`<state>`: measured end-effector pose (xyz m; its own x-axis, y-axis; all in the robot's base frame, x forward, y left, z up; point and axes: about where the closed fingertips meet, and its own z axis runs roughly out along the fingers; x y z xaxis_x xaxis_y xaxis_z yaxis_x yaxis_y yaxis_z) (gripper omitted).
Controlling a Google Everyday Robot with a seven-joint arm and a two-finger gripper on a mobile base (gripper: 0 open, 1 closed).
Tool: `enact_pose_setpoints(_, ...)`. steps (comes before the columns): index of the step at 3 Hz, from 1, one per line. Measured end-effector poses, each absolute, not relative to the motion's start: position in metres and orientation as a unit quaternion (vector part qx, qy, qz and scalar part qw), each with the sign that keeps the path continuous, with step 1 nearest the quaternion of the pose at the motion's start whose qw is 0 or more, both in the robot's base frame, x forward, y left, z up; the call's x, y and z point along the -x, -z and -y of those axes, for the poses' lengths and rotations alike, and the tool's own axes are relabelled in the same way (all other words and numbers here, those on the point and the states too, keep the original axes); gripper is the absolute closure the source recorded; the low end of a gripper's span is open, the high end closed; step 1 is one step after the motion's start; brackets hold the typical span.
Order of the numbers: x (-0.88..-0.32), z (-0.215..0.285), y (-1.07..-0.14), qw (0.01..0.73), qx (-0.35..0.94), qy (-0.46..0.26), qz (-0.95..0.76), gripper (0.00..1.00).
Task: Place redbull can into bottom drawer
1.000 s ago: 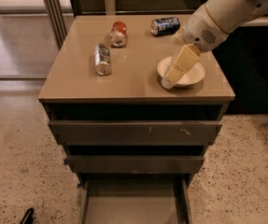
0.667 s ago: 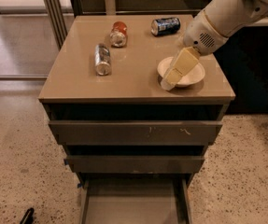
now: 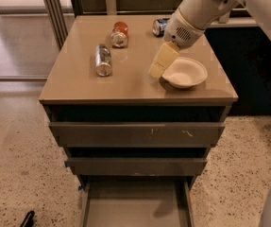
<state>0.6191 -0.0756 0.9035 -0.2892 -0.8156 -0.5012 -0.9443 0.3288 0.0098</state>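
Observation:
The redbull can (image 3: 103, 59), slim and silver-grey, lies on its side on the left part of the cabinet top (image 3: 78, 86). The bottom drawer (image 3: 135, 205) is pulled open at the foot of the cabinet, and its grey floor is bare. My gripper (image 3: 157, 66) hangs from the white arm over the middle right of the top, its cream fingers pointing down beside the white bowl. It is well to the right of the redbull can and holds nothing that I can see.
A white bowl (image 3: 186, 73) sits right of the gripper. A red-orange can (image 3: 120, 34) and a dark blue can (image 3: 160, 26) lie at the back of the top. The two upper drawers (image 3: 135, 134) are closed. Metal posts (image 3: 55, 8) stand at the back left.
The arm and gripper have moved left, from over the bowl to its left edge. The cans and the bowl have not moved.

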Motion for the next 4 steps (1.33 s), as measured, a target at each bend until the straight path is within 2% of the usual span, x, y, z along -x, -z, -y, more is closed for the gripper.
enact_pose_setpoints(1,-0.663,0.04,-0.901,0.205,0.557,-0.142,-0.792,0.0)
enact_pose_setpoints(3,-0.663,0.033,-0.894,0.21,0.548,-0.155,-0.795,0.0)
enact_pose_setpoints(4,-0.677,0.021,-0.886,0.225,0.498,-0.185,-0.817,0.0)
